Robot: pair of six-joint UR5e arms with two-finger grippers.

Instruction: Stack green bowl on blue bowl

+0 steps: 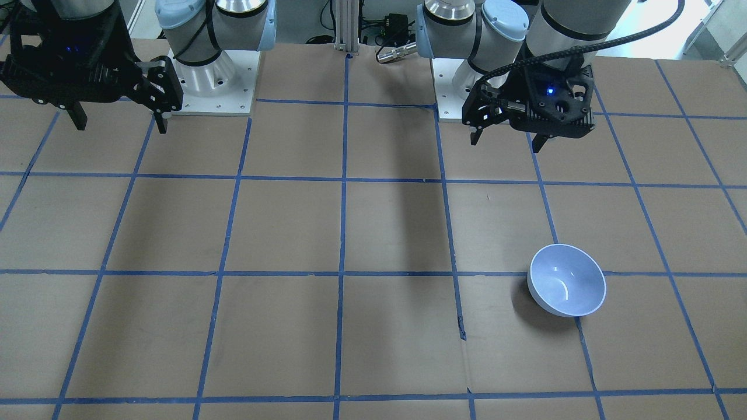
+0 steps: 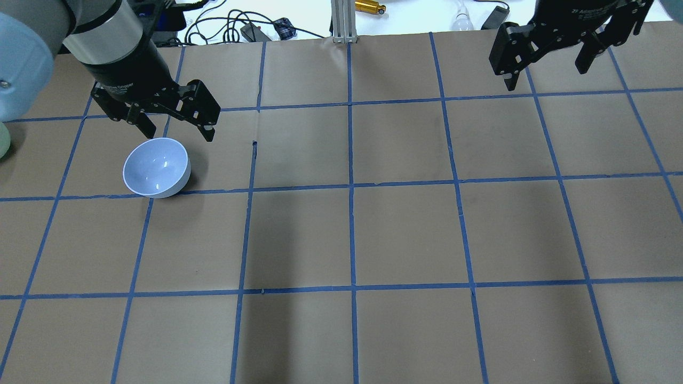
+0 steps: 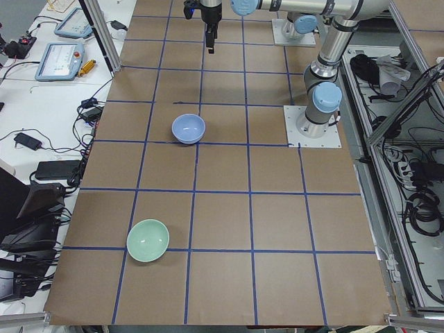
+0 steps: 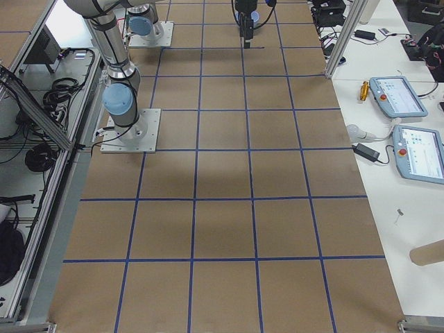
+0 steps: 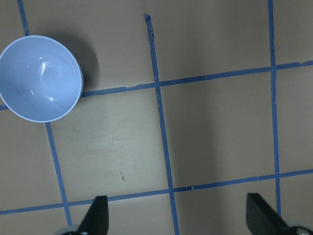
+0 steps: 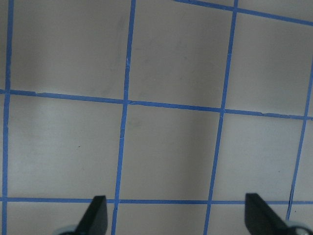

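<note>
Green bowl (image 3: 148, 240) and blue bowl (image 2: 157, 167) sitting apart on the surface (image 2: 405, 234)
Green bowl is resting upright at far left; left end effector (image 2: 177, 133) is hovering, released, well above the blue bowl and off to one side; right end effector (image 2: 545, 77) is hanging released, well apart.

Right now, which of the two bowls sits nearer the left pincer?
The round glossy periwinkle-blue bowl, well below the left pincer and off to one side; the round glossy mint-green bowl lies much farther off.

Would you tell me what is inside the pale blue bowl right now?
The round, glossy pale blue bowl holds nothing; only light glints show inside. The tabletop under its base is hidden.
</note>
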